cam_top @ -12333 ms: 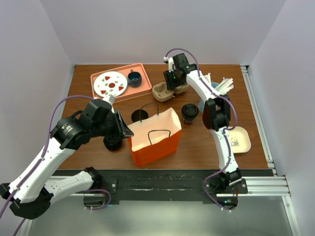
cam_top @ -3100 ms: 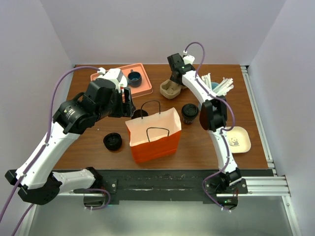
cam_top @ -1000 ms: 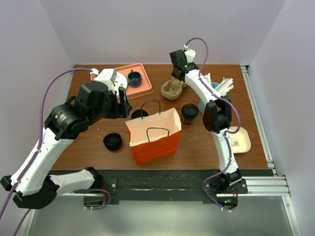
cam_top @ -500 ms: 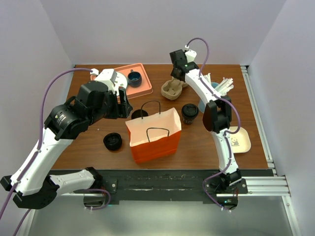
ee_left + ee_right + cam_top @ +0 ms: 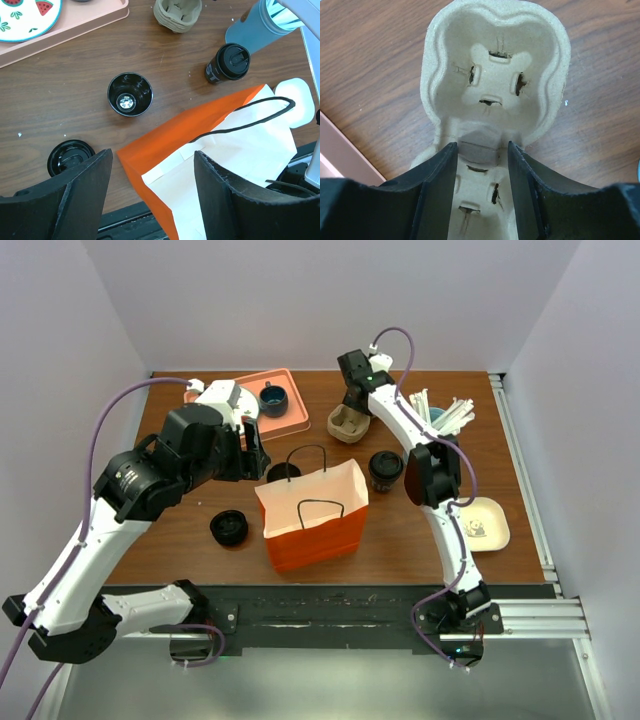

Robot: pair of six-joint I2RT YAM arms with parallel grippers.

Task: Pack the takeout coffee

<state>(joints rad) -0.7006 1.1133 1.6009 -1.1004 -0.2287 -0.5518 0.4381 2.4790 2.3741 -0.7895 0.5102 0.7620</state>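
Two grippers: left gripper (image 5: 152,160) wide open, empty, above orange bag (image 5: 310,520); right gripper (image 5: 481,150) half-parted astride cup carrier (image 5: 495,75) ridge — can't tell if it grips. Lidded takeout coffee (image 5: 385,468) stands upright just right of bag.

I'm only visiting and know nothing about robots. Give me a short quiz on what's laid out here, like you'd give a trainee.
1. True or false: the coffee cup with a lid is already inside the orange bag.
2. What lies between the right fingers? A. the cardboard cup carrier; B. a black lid; C. a plate.
3. How many dark paper cups stand without a lid?

Key: 1 false, it stands outside, beside the bag. 2 A. 3 one, the lidless cup.
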